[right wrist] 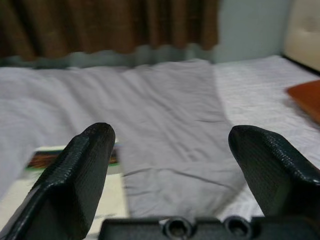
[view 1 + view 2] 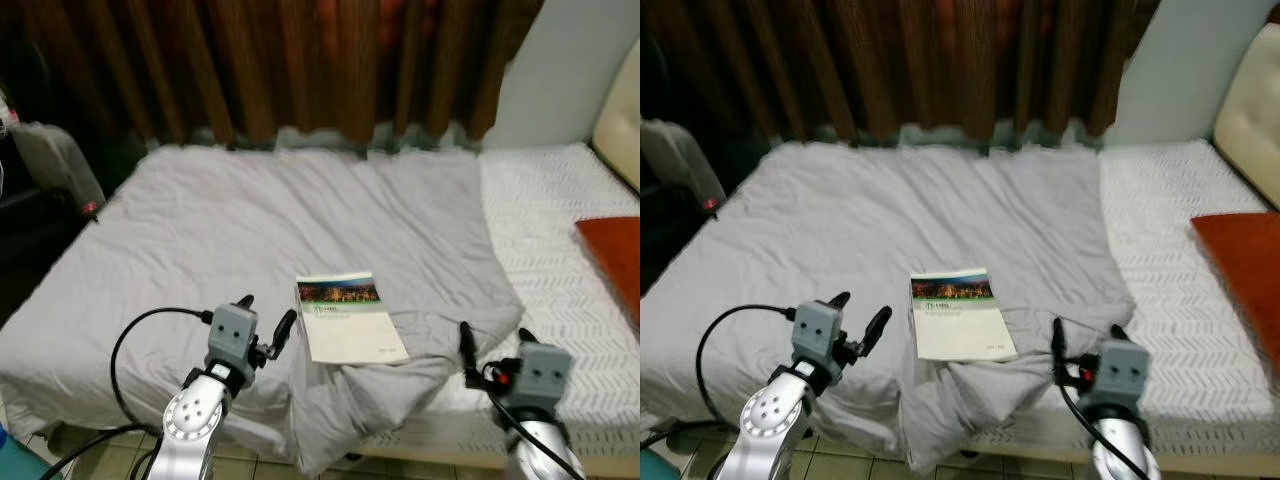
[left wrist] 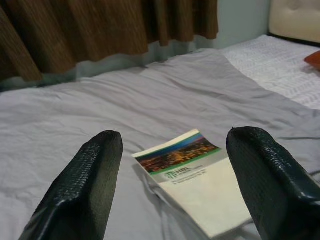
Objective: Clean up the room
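Note:
A thin white booklet (image 2: 348, 317) with a dark photo strip along its top lies flat on the grey blanket (image 2: 260, 230), near the bed's front edge. My left gripper (image 2: 266, 321) hovers open just left of the booklet, above the blanket's front edge. In the left wrist view the booklet (image 3: 192, 175) lies between and beyond the two black fingers (image 3: 82, 187). My right gripper (image 2: 494, 340) is open to the booklet's right, over the rumpled blanket corner. The booklet (image 1: 117, 185) sits off to one side in the right wrist view.
The grey blanket covers most of the bed; white patterned bedding (image 2: 560, 230) is bare on the right, with an orange pillow (image 2: 615, 255) and a cream headboard (image 2: 622, 110). Brown curtains (image 2: 280, 60) hang behind. A grey object (image 2: 55, 165) stands at the left. Tiled floor (image 2: 240, 468) lies below.

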You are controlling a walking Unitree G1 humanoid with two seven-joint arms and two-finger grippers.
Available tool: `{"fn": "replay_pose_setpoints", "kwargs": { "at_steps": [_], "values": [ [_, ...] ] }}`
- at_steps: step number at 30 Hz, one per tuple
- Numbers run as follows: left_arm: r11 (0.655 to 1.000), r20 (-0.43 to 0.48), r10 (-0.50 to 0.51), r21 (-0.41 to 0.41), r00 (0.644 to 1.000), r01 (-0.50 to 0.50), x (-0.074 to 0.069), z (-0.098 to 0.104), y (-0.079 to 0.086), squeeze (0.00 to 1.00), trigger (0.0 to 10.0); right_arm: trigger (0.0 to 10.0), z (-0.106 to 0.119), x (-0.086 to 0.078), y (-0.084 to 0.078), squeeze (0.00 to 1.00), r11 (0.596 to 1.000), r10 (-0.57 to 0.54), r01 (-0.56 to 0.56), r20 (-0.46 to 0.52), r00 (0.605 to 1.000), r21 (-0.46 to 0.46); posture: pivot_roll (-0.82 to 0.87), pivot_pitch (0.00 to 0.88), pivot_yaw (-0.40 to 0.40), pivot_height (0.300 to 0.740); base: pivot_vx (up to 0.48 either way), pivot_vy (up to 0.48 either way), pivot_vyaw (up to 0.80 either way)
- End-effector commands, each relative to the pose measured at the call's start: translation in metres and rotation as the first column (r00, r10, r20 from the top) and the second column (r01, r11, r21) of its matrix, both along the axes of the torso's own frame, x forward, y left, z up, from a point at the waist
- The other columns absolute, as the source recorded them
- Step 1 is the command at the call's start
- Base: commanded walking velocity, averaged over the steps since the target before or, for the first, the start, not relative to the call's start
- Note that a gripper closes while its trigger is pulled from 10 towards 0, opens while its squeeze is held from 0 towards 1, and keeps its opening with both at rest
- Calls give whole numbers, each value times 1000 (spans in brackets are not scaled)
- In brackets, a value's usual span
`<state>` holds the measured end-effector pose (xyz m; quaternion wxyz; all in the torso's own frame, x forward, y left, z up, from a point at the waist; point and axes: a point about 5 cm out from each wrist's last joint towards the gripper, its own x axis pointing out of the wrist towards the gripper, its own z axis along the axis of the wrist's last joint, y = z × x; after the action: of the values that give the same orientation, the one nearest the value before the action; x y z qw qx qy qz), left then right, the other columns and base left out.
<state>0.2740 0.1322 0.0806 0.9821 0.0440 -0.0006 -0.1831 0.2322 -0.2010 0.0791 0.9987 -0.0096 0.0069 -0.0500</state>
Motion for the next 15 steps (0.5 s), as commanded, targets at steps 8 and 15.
{"fn": "replay_pose_setpoints", "kwargs": {
  "at_steps": [8,15],
  "values": [
    [999,-67,35,-36,997,-38,-1,-7,-5,0,10000,10000,-13,14,6,0,996,85,-86,-69,994,-16,-42,0,53,740,0,0,-484],
    [993,-68,101,-60,992,-106,-7,-6,-5,0,10000,10000,-13,23,8,0,988,146,-149,-89,985,-32,-25,8,26,740,108,0,-330]
  ]
}}
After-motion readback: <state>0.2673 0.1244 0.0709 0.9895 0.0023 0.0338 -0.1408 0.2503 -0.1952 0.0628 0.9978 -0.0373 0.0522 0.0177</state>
